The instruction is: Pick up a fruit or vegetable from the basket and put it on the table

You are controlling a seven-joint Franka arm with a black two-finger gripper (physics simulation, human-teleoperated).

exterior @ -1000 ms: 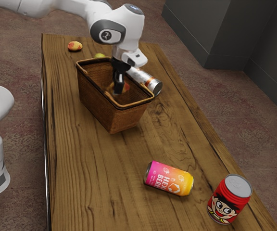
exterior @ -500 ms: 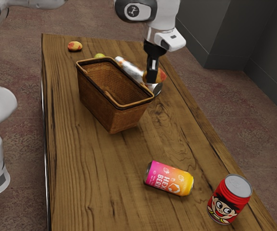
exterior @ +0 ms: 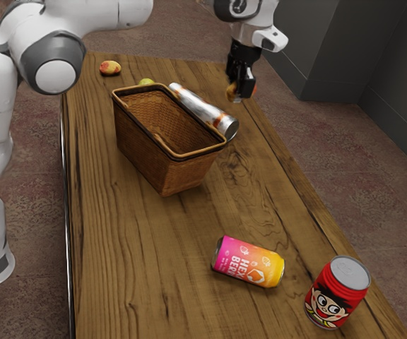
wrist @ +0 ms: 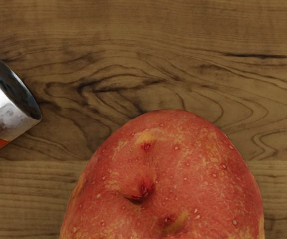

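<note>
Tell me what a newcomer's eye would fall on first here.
Probably the big red fruit or vegetable in the wrist view, gripped by my claw above the table. In the exterior view, likely the red can with a cartoon face, upright, and the pink-and-yellow can lying beside it. Then the brown basket, farther up the table.

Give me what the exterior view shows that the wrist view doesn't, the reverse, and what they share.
Exterior view: the basket, the pink can, the red can, the far fruit, the green item and the tool.
Wrist view: pits and pale specks on the held produce.
Both: the held produce, the silver cylinder and the wooden table.
</note>
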